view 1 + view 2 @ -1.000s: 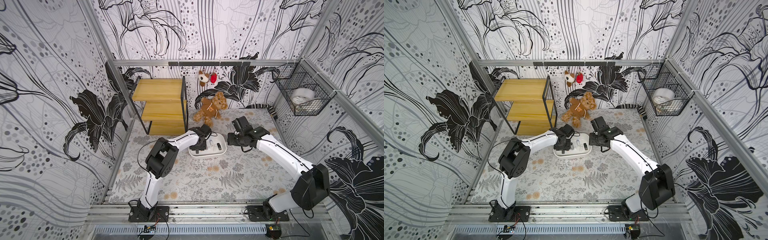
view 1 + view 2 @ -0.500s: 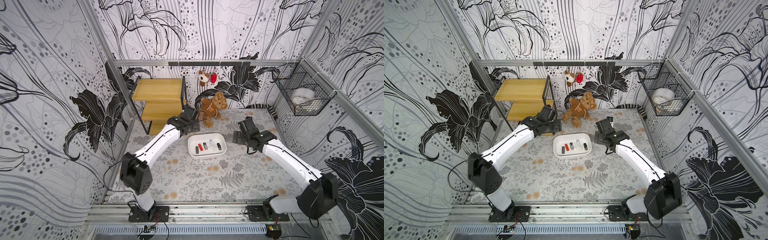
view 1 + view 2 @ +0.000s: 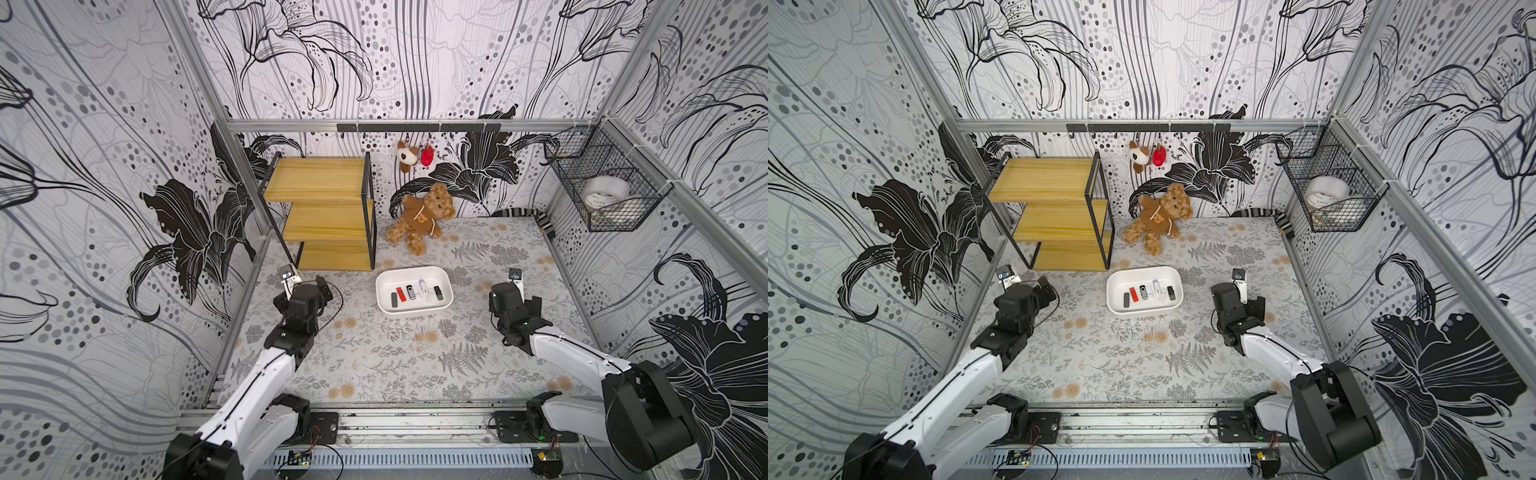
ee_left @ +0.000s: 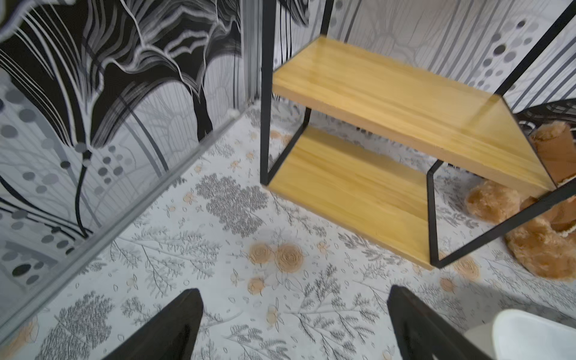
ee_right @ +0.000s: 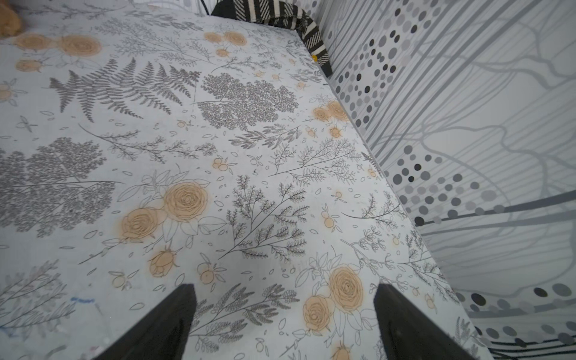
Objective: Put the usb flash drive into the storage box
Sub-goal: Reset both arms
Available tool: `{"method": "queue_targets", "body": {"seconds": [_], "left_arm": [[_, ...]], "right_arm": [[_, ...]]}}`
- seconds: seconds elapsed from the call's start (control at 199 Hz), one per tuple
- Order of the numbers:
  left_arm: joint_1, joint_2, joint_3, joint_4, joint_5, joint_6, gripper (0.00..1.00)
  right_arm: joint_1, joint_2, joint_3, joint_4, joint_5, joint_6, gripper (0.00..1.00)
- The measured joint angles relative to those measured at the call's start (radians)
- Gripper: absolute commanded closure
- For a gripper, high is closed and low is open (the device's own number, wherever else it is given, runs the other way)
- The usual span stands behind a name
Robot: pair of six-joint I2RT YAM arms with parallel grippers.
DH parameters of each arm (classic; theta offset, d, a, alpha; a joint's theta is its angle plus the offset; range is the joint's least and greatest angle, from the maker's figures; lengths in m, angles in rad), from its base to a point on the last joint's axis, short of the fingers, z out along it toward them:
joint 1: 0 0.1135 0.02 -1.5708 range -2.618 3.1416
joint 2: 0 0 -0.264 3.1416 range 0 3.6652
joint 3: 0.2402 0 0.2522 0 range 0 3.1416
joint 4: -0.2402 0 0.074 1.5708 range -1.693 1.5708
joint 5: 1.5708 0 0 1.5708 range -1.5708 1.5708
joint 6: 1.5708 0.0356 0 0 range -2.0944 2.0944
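Note:
The white storage box sits mid-table, and one corner of it shows in the left wrist view. Several usb flash drives lie in a row on its floor, among them a red one, black ones and a white one. My left gripper hovers left of the box near the shelf, open and empty. My right gripper hovers right of the box over bare cloth, open and empty. Neither touches the box.
A wooden shelf with a black frame stands at the back left. A teddy bear sits behind the box. A wire basket with a tape roll hangs on the right wall. Small plush toys hang from the back rail.
Both arms have pulled back from over the box, left arm to the left, right arm to the right. Both grippers have opened wide. The drives lie uncovered in the box.

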Motion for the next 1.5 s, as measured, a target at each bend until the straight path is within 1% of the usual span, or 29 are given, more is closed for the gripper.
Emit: {"method": "queue_targets", "body": {"seconds": [0.065,0.13,0.165,0.221,0.296,0.376,0.411,0.486,0.562,0.672,0.772,0.837,1.053,1.103,1.138,1.178,1.264,1.329,1.384,1.499], "left_arm": [[0.0,-0.015,-0.114,0.195,-0.029,0.068,0.02],[0.0,0.032,-0.193,0.383,-0.04,0.13,0.02],[0.0,0.086,-0.23,0.504,-0.043,0.161,0.02],[0.001,0.193,-0.257,0.643,-0.05,0.196,0.02],[0.003,0.333,-0.263,0.791,-0.05,0.214,0.02],[0.008,0.488,-0.268,0.98,-0.018,0.245,0.02],[0.014,0.528,-0.272,1.023,0.002,0.25,0.02],[0.043,0.544,-0.277,1.057,0.071,0.253,0.02],[0.061,0.581,-0.283,1.172,0.12,0.269,0.02],[0.066,0.591,-0.283,1.203,0.163,0.274,0.02],[0.067,0.591,-0.282,1.212,0.177,0.274,0.02],[0.067,0.592,-0.282,1.221,0.182,0.275,0.02],[0.074,0.592,-0.271,1.216,0.194,0.273,0.02],[0.074,0.592,-0.27,1.216,0.195,0.273,0.02],[0.074,0.592,-0.27,1.215,0.195,0.272,0.02],[0.074,0.592,-0.27,1.214,0.196,0.272,0.02],[0.074,0.592,-0.27,1.211,0.196,0.272,0.02],[0.074,0.592,-0.269,1.211,0.196,0.271,0.02],[0.074,0.592,-0.269,1.211,0.196,0.271,0.02],[0.074,0.592,-0.269,1.211,0.196,0.271,0.02]], "right_arm": [[-0.016,-0.019,-0.049,0.092,0.001,-0.023,0.05],[-0.033,-0.033,-0.097,0.199,-0.008,-0.049,0.05],[-0.044,-0.034,-0.124,0.258,-0.017,-0.06,0.05],[-0.065,-0.029,-0.158,0.337,-0.033,-0.074,0.05],[-0.082,-0.009,-0.202,0.442,-0.053,-0.092,0.05],[-0.092,0.016,-0.246,0.547,-0.092,-0.127,0.05],[-0.096,0.026,-0.258,0.586,-0.11,-0.139,0.05],[-0.108,0.055,-0.268,0.669,-0.144,-0.17,0.05],[-0.119,0.089,-0.269,0.754,-0.187,-0.211,0.05],[-0.141,0.134,-0.269,0.851,-0.25,-0.266,0.05],[-0.204,0.175,-0.28,0.951,-0.315,-0.264,0.05],[-0.235,0.208,-0.28,0.966,-0.344,-0.259,0.05],[-0.248,0.219,-0.292,1.037,-0.402,-0.257,0.05],[-0.248,0.237,-0.329,1.122,-0.428,-0.264,0.05],[-0.245,0.278,-0.371,1.223,-0.443,-0.277,0.05],[-0.235,0.314,-0.412,1.272,-0.456,-0.292,0.05],[-0.227,0.323,-0.428,1.255,-0.479,-0.298,0.05],[-0.265,0.312,-0.351,1.173,-0.515,-0.285,0.05],[-0.306,0.306,-0.29,1.144,-0.544,-0.278,0.05],[-0.335,0.288,-0.257,1.127,-0.575,-0.261,0.05]]}}
